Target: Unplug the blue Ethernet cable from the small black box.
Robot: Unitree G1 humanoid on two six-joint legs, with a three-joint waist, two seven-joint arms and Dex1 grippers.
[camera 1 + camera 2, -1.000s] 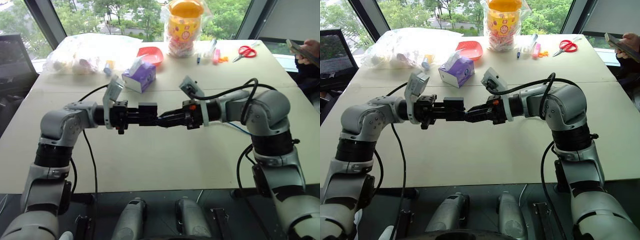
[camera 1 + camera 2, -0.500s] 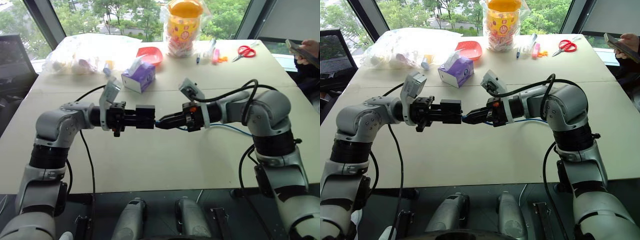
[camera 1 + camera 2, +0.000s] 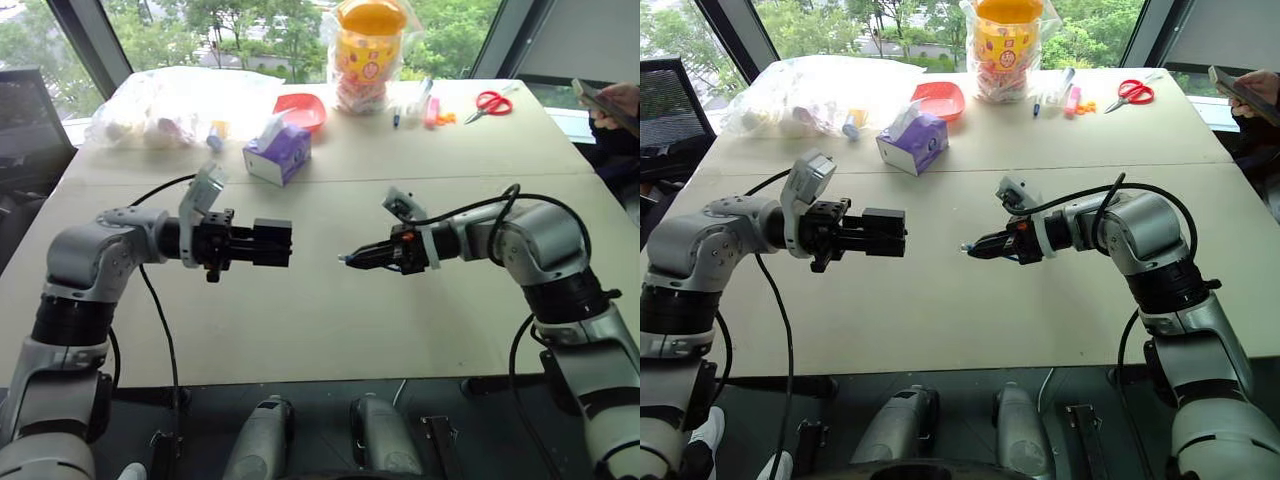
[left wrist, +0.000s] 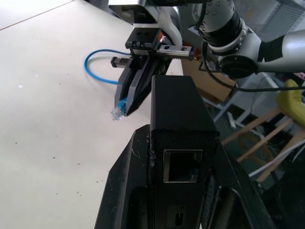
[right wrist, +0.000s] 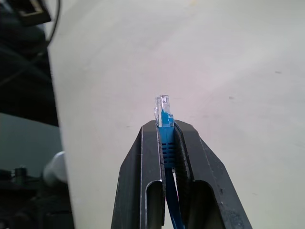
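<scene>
My left gripper (image 3: 256, 244) is shut on the small black box (image 3: 276, 243) and holds it level above the table. The box's port (image 4: 181, 167) faces the left wrist camera and has nothing in it. To its right, across a clear gap, my right gripper (image 3: 358, 258) is shut on the blue Ethernet cable just behind its clear plug (image 5: 163, 109). The plug (image 3: 343, 260) sticks out past the fingertips toward the box. Behind the right gripper the blue cable (image 4: 96, 71) loops over the tabletop.
At the table's far side stand a purple tissue box (image 3: 278, 152), a red bowl (image 3: 303, 108), a yellow jar in a bag (image 3: 368, 55), a filled plastic bag (image 3: 165, 105), pens (image 3: 420, 103) and red scissors (image 3: 490, 102). A person's hand with a phone (image 3: 608, 100) is at the far right.
The plug has come out of the box. My right gripper has drawn away to the right and down with the plug, and a gap has opened. The left gripper holds the box about where it was.
</scene>
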